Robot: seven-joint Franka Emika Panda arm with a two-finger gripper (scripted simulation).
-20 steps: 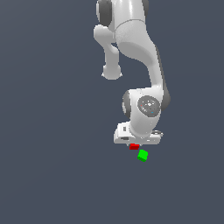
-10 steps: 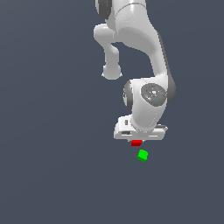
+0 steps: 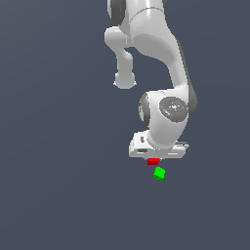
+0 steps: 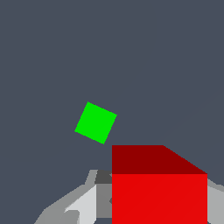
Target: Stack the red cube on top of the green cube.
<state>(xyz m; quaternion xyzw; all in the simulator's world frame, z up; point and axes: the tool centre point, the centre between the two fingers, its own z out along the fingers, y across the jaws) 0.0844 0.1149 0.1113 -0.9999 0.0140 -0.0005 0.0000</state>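
The red cube (image 3: 153, 161) sits just under the white hand, between the fingers of my gripper (image 3: 154, 160), which is shut on it. In the wrist view the red cube (image 4: 159, 188) fills the near foreground, with a grey finger (image 4: 81, 204) beside it. The green cube (image 3: 158, 174) lies on the dark floor just below the red one, slightly toward the exterior view's right. The two cubes are apart. In the wrist view the green cube (image 4: 96, 123) lies rotated on the floor, a little beyond the red cube and off to one side.
The floor (image 3: 58, 195) is a plain dark grey surface. The white arm (image 3: 166, 112) rises above the gripper. No other objects show.
The gripper has carried the red cube slightly up and toward the exterior view's right, closer to above the green cube. The green cube has not moved.
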